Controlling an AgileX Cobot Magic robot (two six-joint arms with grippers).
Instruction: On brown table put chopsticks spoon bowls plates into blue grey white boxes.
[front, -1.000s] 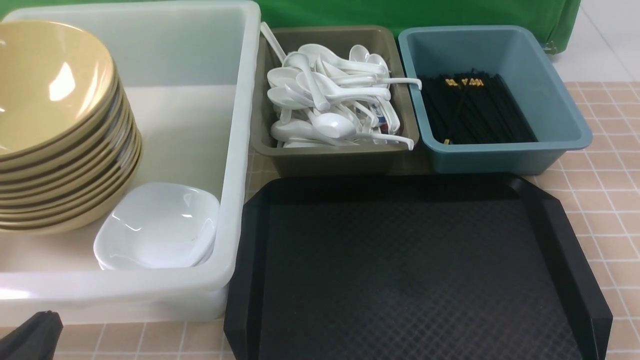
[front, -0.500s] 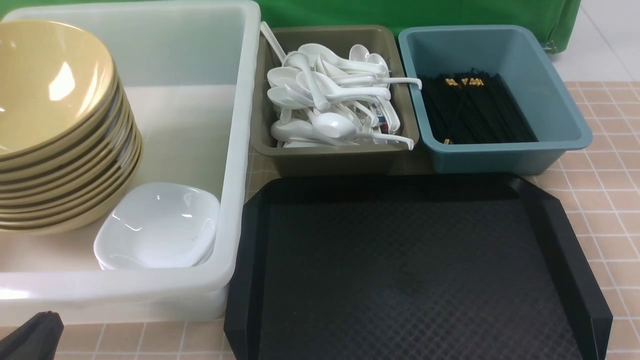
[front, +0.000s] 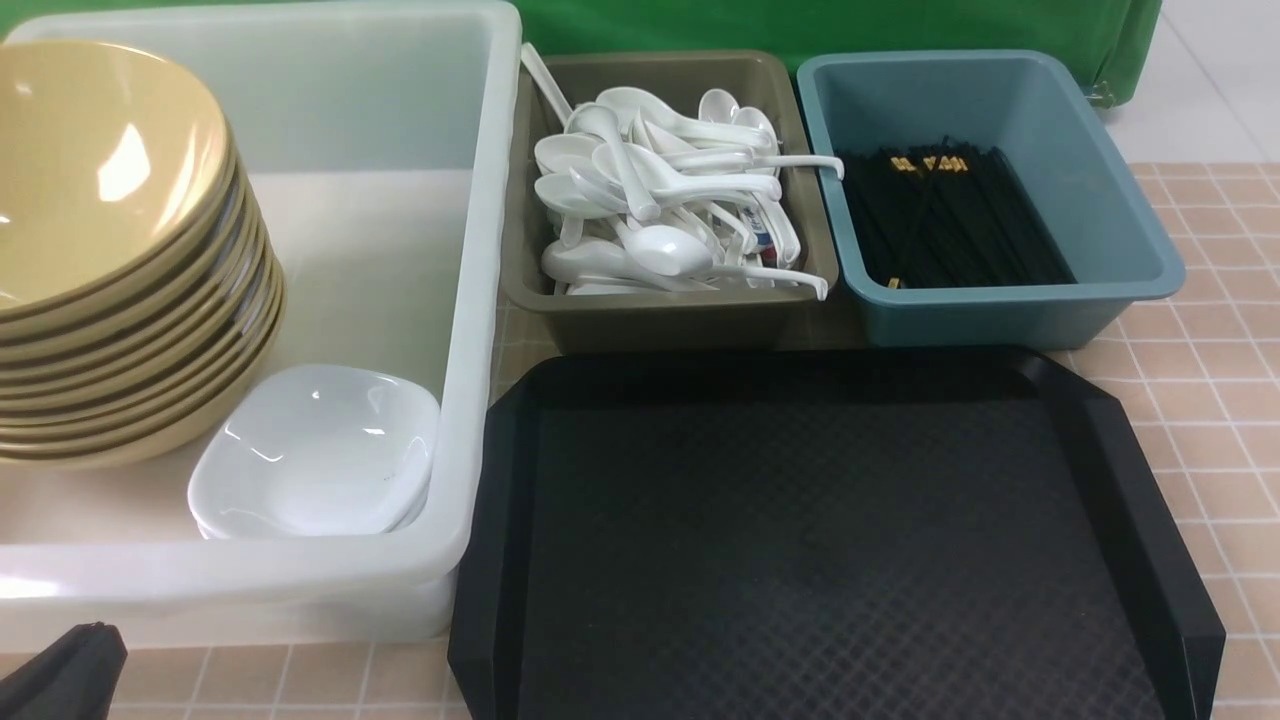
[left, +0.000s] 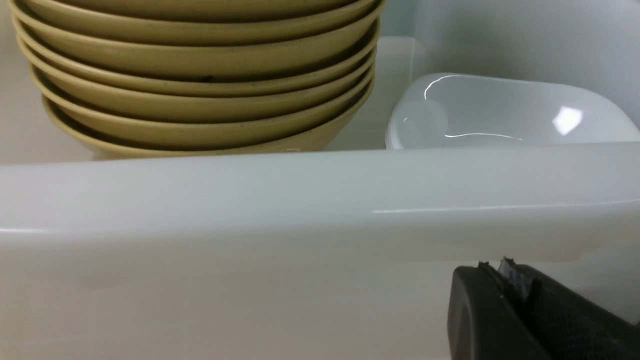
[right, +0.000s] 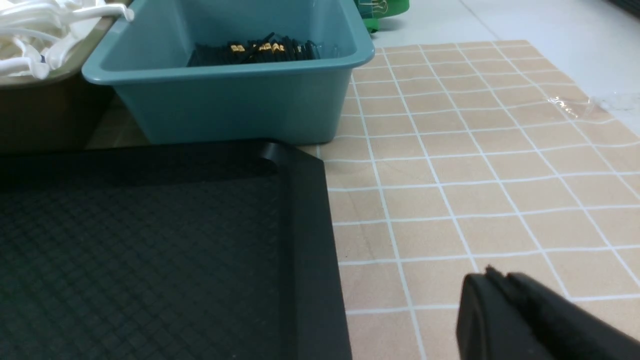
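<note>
Sorted tableware at the close of the task. The chopsticks (front: 950, 215) lie bundled in the teal-blue box (front: 1120, 240); the spoons (front: 660, 200) are heaped in the olive-grey box (front: 660, 320) beside it; the stacked yellow bowls (front: 110, 250) and the nested white plates (front: 315, 455) sit side by side in the large white box (front: 470, 300). The black tray (front: 820, 540) in front of the two small boxes carries nothing, and no loose piece shows on the tiled table (front: 1200, 390). The left pincer (left: 505, 272) is pressed together and empty, low outside the white box's near wall; the right pincer (right: 492, 280) is likewise closed on nothing, above bare tiles beside the tray. Judged from this layout, sorting appears complete; the next move would call only for holding both arms clear, or for fresh items to arrive.
</note>
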